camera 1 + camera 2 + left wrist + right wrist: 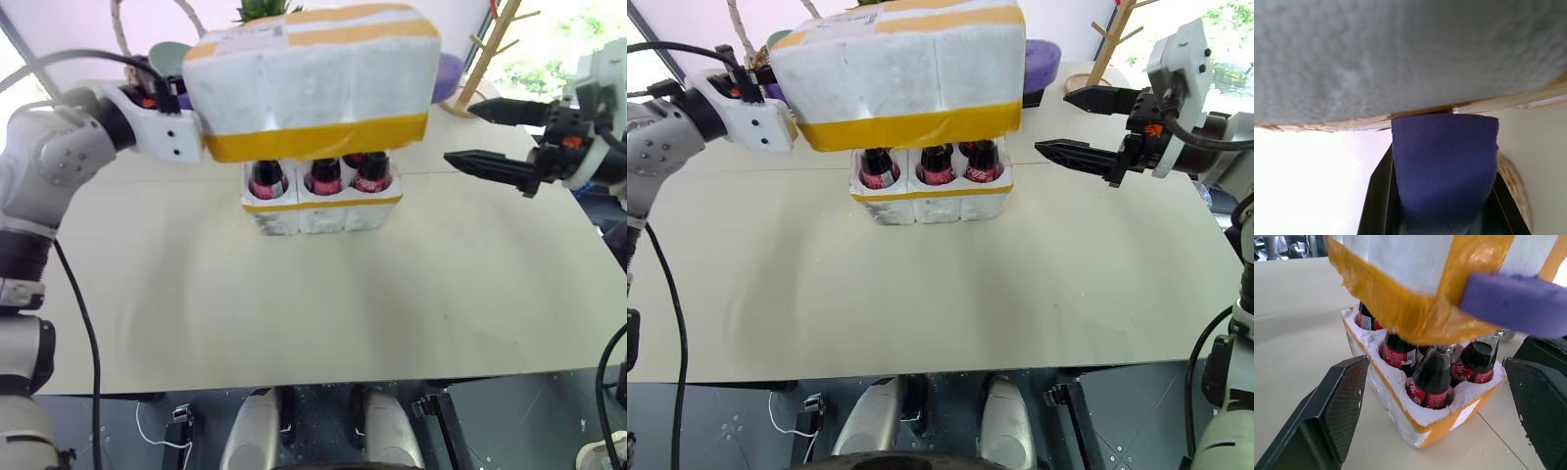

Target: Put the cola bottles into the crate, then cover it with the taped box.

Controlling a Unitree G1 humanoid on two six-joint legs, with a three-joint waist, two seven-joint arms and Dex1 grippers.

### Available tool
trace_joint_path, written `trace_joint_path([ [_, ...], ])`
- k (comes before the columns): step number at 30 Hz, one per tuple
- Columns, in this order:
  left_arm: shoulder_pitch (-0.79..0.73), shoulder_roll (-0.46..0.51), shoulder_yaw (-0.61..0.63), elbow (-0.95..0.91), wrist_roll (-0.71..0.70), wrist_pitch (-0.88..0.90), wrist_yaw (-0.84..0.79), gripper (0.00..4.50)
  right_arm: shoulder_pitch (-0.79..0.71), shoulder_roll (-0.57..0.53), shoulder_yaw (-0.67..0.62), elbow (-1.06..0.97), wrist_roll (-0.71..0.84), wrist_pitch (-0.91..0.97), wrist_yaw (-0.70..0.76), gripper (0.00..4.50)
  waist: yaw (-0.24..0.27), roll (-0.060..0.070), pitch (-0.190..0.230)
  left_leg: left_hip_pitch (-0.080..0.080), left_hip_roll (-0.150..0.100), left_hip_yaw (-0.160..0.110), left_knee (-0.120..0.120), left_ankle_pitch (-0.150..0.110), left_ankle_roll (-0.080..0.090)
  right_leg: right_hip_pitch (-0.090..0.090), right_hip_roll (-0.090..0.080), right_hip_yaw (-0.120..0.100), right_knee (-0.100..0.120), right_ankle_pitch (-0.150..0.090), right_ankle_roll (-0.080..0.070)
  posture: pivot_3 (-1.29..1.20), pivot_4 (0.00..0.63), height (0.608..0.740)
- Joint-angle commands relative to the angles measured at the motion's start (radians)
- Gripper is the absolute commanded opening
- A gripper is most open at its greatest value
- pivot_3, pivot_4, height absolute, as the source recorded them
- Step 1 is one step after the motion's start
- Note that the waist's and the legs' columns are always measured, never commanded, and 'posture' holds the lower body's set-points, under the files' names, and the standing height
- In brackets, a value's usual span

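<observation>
Going left to right: the left gripper (188, 110) is clamped tight on the purple disc (1444, 171) stuck to the left end of the taped box (313, 78), so it's carrying the whole thing. That's 1 big white foam box with wide yellow tape bands and a white shipping label on top, hanging in the air right over the crate (321, 206) with a small gap, not seated on it. A 2nd purple disc (1043, 59) sticks out of the box's right end.

The crate is 1 low foam block with a thin yellow band, sitting mid-table (323, 313). Cola bottles (323, 176): I can count 3 in the front row from the head camera, and the right wrist camera shows more behind them, though the box hides the exact total.

Over on the right, the right gripper (495, 139) has its 2 fingers spread wide, holding nothing, just beside the box's right end.
</observation>
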Motion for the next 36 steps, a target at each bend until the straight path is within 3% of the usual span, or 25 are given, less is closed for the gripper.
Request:
trace_joint_path([
  [1,-0.054,0.023,0.007,0.024,0.117,-0.051,0.088,0.35,-0.005,0.002,-0.039,-0.036,0.027,-0.003,-0.018,4.5,0.0,0.0,0.0,0.0,0.0,0.0,0.0,0.0,0.0,0.0,0.0,0.0,0.0,0.0,0.0,0.0,0.15,0.736],
  [4,-0.04,0.006,0.003,0.007,0.168,-0.026,0.097,0.35,0.003,0.003,-0.045,-0.045,0.037,-0.002,-0.029,4.5,0.0,0.0,0.0,0.0,0.0,0.0,0.0,0.0,0.0,0.0,0.0,0.0,0.0,0.0,0.0,0.0,0.15,0.736],
  [13,0.119,-0.032,0.05,-0.212,0.104,0.143,-0.037,0.35,0.025,0.001,-0.054,-0.055,0.052,-0.002,-0.043,4.5,0.0,0.0,0.0,0.0,0.0,-0.001,0.001,0.0,0.0,0.0,0.0,0.0,0.001,0.0,0.0,0.0,0.15,0.736],
  [17,0.127,-0.031,0.052,-0.296,0.147,0.174,-0.043,0.35,0.027,0.008,-0.049,-0.053,0.058,-0.005,-0.049,4.5,0.002,0.0,0.0,0.0,0.0,-0.001,0.001,0.0,0.001,0.001,0.0,0.0,0.001,0.0,0.0,0.0,0.15,0.736],
  [24,0.1,0.038,0.054,-0.225,0.269,0.079,0.082,0.35,0.04,0.026,-0.037,-0.049,0.055,-0.019,-0.052,4.5,-0.004,0.0,0.0,0.0,0.0,-0.002,0.001,-0.002,0.004,0.001,0.0,0.0,0.001,0.0,0.0,0.0,0.15,0.736],
  [36,0.18,0.022,0.046,-0.234,0.303,0.075,0.14,0.35,0.068,0.016,-0.046,-0.063,0.06,-0.015,-0.045,4.5,-0.006,0.0,0.0,0.001,0.001,-0.002,0.001,-0.002,0.004,0.001,0.0,0.0,0.001,0.0,0.0,0.0,0.15,0.736],
])
